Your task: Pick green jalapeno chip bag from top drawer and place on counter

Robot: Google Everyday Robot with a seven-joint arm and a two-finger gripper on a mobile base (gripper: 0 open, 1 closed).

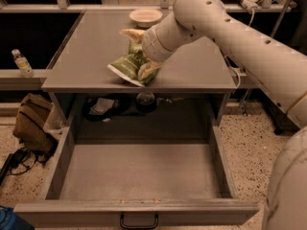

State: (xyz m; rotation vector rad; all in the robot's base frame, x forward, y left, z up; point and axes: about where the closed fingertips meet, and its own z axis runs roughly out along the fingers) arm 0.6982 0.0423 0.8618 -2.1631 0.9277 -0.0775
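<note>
Camera view looks down from the front on the cabinet, with the top drawer [139,169] pulled fully out and nothing lying on its flat grey bottom. The green jalapeno chip bag [125,66] is on the desk [192,71], near the front edge and a little left of the middle. Its lower corner touches the surface and its upper part is bunched and stands up. The claw [145,63] is wide open around the bag, at the end of the thick white arm [230,32] that comes in from the right. The claw has let the bag go.

I judge that the bag is very light and soft. It is thin film with air and chips inside, so it gives way under pressure and changes its shape easily. The film is probably slippery, and the chips inside will break if they are squeezed hard. The best place to hold it seems to be a flat sealed edge or a gathered fold at the top, not the full middle.

Because the bag is so light, it may stick to the claw or tip over when the claw moves away. It lies close to the front edge, above the open drawer, so it could slide back down. A white bowl [146,17] stands well apart at the back of the desk.
</note>
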